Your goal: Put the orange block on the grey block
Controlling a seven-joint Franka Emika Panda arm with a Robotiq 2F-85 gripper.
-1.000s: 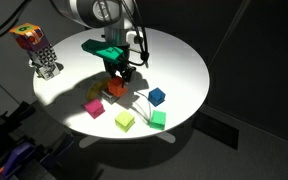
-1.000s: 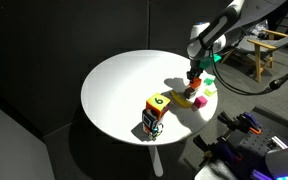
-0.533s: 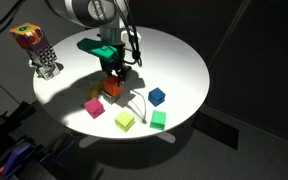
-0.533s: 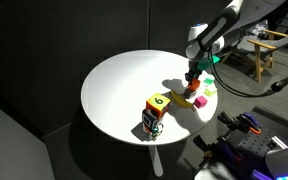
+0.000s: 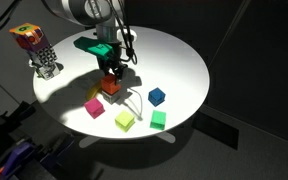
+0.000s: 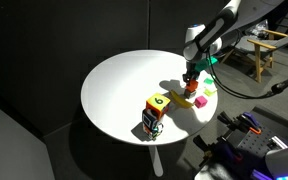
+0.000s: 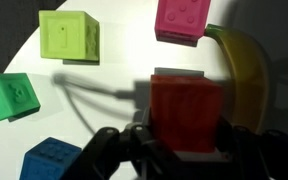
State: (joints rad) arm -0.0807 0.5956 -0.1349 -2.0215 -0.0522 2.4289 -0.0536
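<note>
We see orange block: small bright cube, upright, top face square-on in wrist view, pinched between gripper fingers. Sits directly over grey block, same size, only dull grey edge peeking out. Touching or slightly apart, we can't tell.

Two stacked blocks inside a cube cluster on your round table.
Wrist view: the top block sits between the fingers of your gripper, over the bottom block; you can't tell if they touch. The banana lies just right of the stack. The far cube is beyond it, the far-left cube up left, the left cube left and the near-left cube lower left. In an exterior view the upright object stands well apart, at the table's rim.
</note>
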